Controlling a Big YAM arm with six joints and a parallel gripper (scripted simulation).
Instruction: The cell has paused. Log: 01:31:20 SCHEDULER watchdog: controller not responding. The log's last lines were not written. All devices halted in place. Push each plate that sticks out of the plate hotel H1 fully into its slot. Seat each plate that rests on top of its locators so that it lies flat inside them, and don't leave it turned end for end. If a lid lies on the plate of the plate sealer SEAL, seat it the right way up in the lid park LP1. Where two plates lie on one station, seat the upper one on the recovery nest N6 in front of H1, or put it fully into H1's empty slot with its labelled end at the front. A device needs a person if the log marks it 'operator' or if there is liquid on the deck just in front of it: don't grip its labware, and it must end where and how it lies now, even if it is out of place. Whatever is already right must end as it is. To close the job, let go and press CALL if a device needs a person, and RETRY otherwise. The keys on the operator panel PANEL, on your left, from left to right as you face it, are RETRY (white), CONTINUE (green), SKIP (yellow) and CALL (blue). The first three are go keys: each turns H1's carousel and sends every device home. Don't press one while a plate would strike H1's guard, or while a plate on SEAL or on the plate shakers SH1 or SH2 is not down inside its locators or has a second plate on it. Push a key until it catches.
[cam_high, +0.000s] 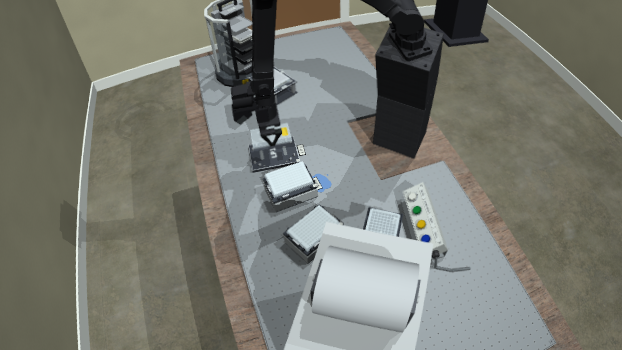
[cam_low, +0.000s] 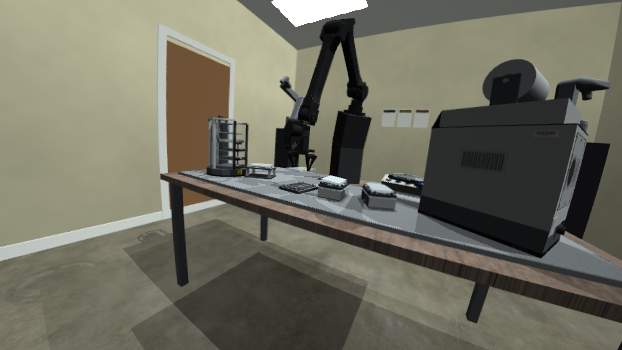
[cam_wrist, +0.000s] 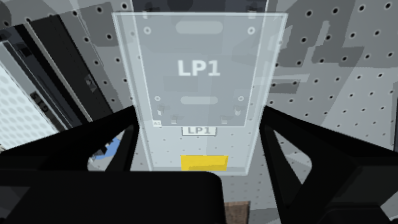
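My gripper (cam_high: 271, 140) (cam_low: 300, 162) (cam_wrist: 199, 112) is shut across the width of a clear lid (cam_high: 269, 137) (cam_wrist: 150, 60) with a yellow tab (cam_high: 285, 131) (cam_wrist: 204, 163) at its near end. It holds the lid level, just above the lid park LP1, whose lettering (cam_wrist: 198, 67) and small label (cam_wrist: 199, 131) show through the lid. The lid lines up closely with the park's outline. I cannot tell whether the lid touches the park.
The dark marked station (cam_high: 274, 156) is LP1. Beyond it are a plate on a shaker (cam_high: 289, 181) with a blue puddle (cam_high: 322, 182) (cam_wrist: 112, 148) beside it, a second plate (cam_high: 311, 230), the sealer (cam_high: 367, 285) and the key panel (cam_high: 422, 217); hotel H1 is on the other side.
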